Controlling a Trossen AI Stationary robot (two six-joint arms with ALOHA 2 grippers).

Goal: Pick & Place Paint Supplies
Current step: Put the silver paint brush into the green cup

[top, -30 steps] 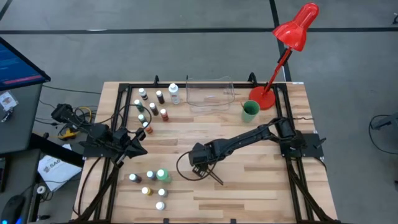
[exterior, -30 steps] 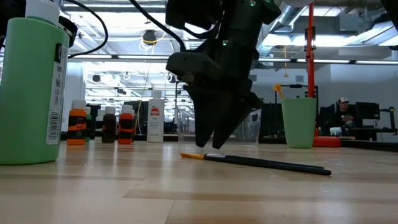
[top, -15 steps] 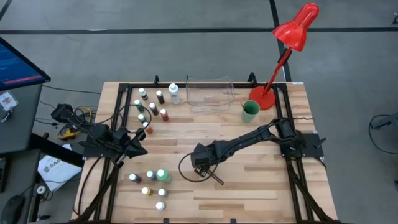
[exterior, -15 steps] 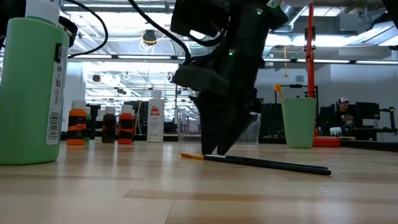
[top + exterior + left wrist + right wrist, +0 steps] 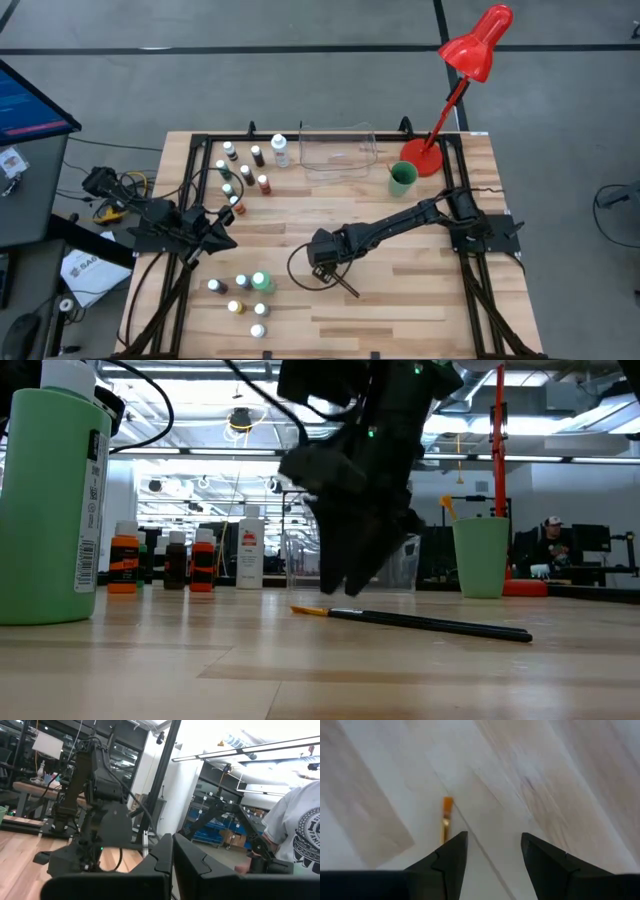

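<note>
Dark right pincer [image 5: 322, 268], fingers parted, hovers above a thin paintbrush [image 5: 420, 622] at six o'clock on the wooden desk [image 5: 400, 300].

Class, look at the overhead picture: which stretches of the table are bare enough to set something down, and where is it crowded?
Bare wood lies between the brush and the table's right frame, and between the back bottles and the right gripper, which hangs open over the brush tip. Crowded spots: those back bottles, the front-left bottles, and the corner around the tray, green cup and lamp.
</note>
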